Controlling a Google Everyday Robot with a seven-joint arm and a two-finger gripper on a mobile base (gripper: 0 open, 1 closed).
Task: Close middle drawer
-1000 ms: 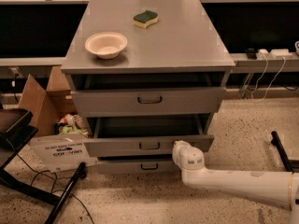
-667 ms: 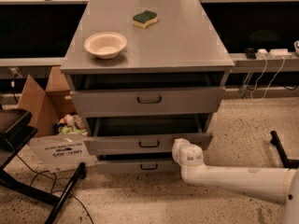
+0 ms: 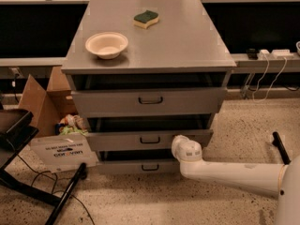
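Cardboard box [image 3: 40,102] left of cabinet, apart from drawers; snag judged unlikely. Middle drawer [image 3: 122,141] part-open, front standing proud, beneath taller top drawer [image 3: 187,101]. Gripper [image 3: 186,149] at middle drawer front's right end, near lower edge; whether clenched or released, cannot tell. Risks: off-centre push skews drawer, jams it on runners; gripper slides down onto bottom drawer [image 3: 126,167], shoving wrong front.

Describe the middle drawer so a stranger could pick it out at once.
Find the grey cabinet with a bowl on top. The middle drawer is the second of its three fronts. Only it has the robot's hand at its right end.
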